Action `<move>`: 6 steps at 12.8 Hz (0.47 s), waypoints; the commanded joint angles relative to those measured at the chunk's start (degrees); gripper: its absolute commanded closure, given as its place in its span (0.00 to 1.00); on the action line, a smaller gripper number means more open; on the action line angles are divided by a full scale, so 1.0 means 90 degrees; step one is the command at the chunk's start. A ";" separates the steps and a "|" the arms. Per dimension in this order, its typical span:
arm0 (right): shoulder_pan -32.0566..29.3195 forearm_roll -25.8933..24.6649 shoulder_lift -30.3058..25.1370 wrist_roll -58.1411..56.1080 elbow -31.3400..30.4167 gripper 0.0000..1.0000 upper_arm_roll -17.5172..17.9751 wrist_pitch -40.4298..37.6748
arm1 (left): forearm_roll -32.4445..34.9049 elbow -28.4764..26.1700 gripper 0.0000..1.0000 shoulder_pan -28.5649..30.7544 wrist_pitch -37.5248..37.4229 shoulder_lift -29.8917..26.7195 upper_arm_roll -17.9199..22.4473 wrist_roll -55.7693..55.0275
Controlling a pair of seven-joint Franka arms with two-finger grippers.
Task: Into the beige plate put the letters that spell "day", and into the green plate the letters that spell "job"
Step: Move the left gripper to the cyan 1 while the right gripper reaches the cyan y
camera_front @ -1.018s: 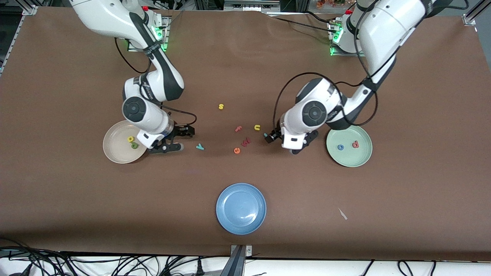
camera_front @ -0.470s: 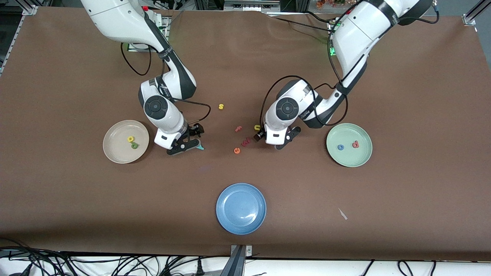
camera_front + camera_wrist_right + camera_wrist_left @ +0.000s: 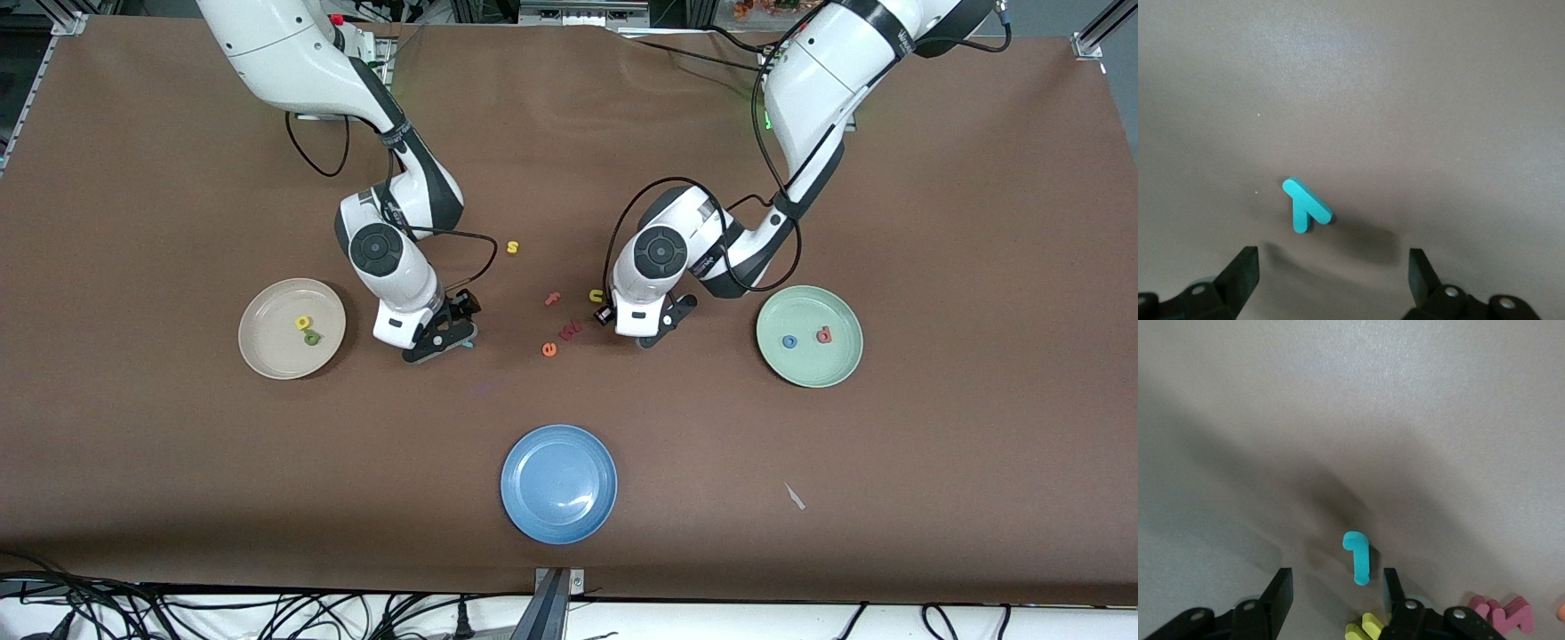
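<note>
Your beige plate (image 3: 258, 311) holds a (image 3: 303, 323), d (image 3: 311, 338); green plate (image 3: 836, 369) holds o (image 3: 789, 341), b (image 3: 824, 335). Your spread left hand (image 3: 1336, 581) straddles j (image 3: 1358, 557), spread right hand (image 3: 1331, 259) y (image 3: 1305, 207).

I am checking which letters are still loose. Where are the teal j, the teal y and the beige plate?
teal j (image 3: 1358, 558), left wrist view, on the middle of its stem.
teal y (image 3: 1305, 205), right wrist view, where its strokes meet.
beige plate (image 3: 267, 351), front view, on bare surface near its rim.
</note>
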 commanded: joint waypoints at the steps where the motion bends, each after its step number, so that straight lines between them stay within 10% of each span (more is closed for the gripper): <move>1: 0.0063 -0.0083 0.0246 -0.0058 0.0354 0.06 0.0002 0.0026 | 0.0160 0.0135 0.40 -0.0090 0.0001 0.0157 0.0057 -0.0113; 4: 0.0122 -0.0083 0.0442 -0.0077 0.0579 0.08 0.0002 0.0026 | 0.0160 0.0241 0.61 -0.0080 0.0001 0.0157 0.0057 -0.0093; 6: 0.0122 -0.0083 0.0569 -0.0185 0.0716 0.10 0.0002 0.0016 | 0.0160 0.0272 1.00 -0.0042 0.0001 0.0148 0.0057 -0.0093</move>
